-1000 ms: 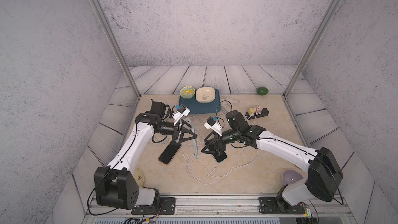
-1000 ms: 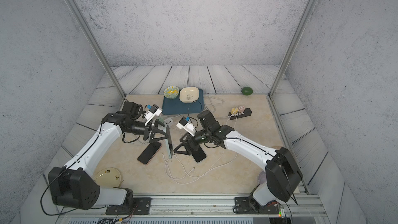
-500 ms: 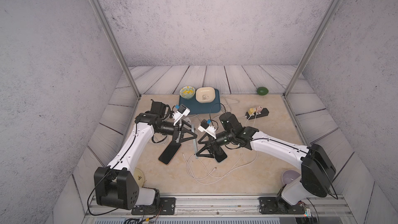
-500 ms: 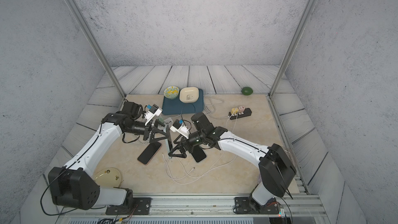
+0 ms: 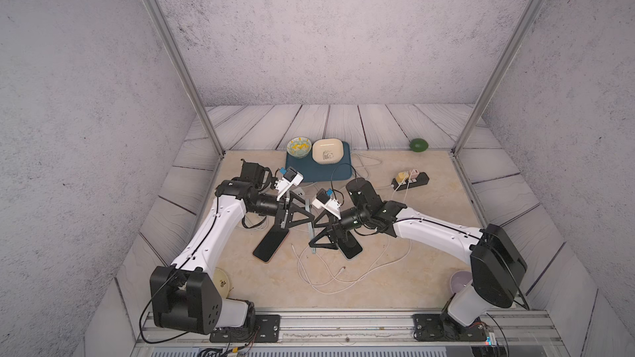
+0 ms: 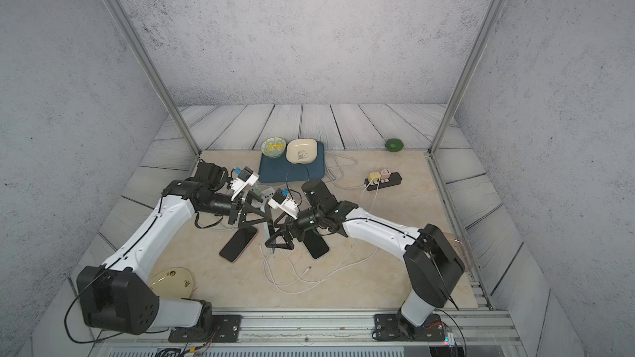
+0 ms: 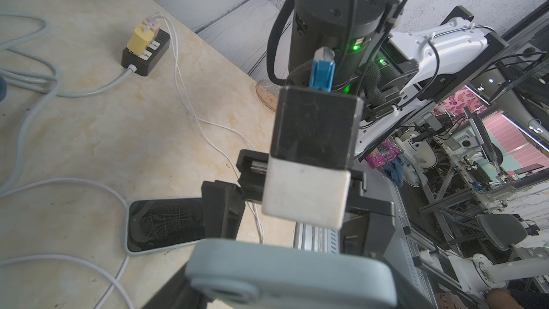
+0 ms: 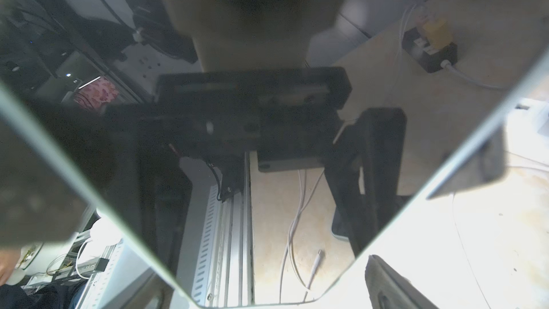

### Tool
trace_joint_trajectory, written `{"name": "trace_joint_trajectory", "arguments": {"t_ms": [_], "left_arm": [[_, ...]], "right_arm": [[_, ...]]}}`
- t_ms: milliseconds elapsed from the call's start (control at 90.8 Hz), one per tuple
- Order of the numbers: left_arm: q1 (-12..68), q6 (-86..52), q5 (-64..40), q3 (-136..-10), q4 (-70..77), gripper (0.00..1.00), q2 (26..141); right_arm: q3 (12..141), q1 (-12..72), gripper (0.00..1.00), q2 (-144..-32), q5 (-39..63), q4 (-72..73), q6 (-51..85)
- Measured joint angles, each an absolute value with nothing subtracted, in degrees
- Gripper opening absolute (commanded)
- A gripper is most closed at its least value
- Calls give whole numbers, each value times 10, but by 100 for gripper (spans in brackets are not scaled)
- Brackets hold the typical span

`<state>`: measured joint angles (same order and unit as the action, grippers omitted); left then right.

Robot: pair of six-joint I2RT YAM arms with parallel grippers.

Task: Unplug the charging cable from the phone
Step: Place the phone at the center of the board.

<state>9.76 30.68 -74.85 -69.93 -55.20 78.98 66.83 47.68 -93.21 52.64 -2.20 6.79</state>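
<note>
Phone [image 7: 291, 271]: apparently back-on in left wrist view, edge-on overhead.

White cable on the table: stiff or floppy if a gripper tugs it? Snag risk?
Likely floppy: the white cable lies in loose, crossing loops. Probably light, being thin. A tug may drag loops or tangle them before going taut.

Phone held up, white cable slack on table

Phone [image 5: 312, 243]: grey-blue case, cam bump on back in left wrist view, dark glossy screen in right wrist view. Held up in the air, thin side showing in both top views, pinched by left gripper [image 5: 310, 216]. Charging cable [image 5: 330, 279]: thin, white, loose loops on tabletop below phone. One plug end [image 5: 342, 269] lies bare; can't tell if phone's port is occupied.
</note>
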Motion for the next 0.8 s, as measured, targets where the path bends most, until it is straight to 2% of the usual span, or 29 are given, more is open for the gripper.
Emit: {"name": "trace_joint_trajectory", "arguments": {"t_ms": [385,561,616,683,771,793,804], "left_arm": [[98,311,-748,-699,-555,26,790],[98,318,-748,-699,-554,33,790],[98,319,-748,-699,-555,41,790],[98,319,-747,-699,-555,58,790],[98,319,-746,-699,-555,85,790],[98,319,-746,-699,-555,97,790],[98,320,-746,-699,-554,99,790]], "right_arm": [[671,478,80,-936,537,1,75],[672,478,68,-937,537,0,81],[672,478,64,-938,537,-1,82],[672,478,59,-938,538,-1,82],[672,478,55,-938,538,0,82],[672,478,54,-938,538,0,82],[672,478,54,-938,537,0,81]]}}
